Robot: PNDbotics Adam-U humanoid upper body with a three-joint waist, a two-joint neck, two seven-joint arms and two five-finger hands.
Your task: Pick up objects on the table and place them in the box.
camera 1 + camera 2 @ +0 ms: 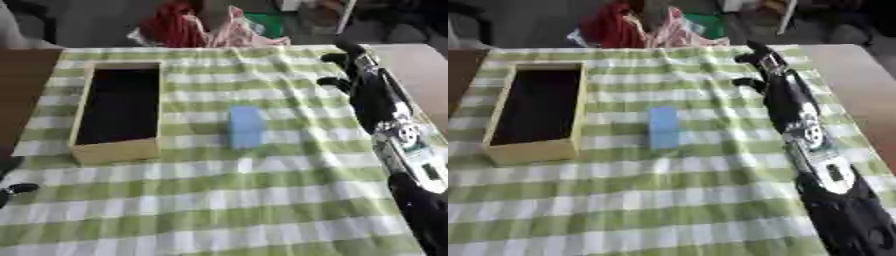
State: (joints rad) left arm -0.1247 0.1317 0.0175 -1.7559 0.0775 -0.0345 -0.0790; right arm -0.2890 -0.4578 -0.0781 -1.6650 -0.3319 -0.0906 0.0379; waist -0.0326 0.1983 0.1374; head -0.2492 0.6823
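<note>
The robot's black right arm reaches up along the right side of the frame. Its right hand (765, 70) is at the upper right, fingers (746, 82) spread and relaxed, holding nothing.

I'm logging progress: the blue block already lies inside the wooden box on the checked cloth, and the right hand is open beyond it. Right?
Not quite. The blue block lies on the checked cloth, to the right of the wooden box, not inside it; the left eye view shows this. The right hand is open, as you said.
</note>
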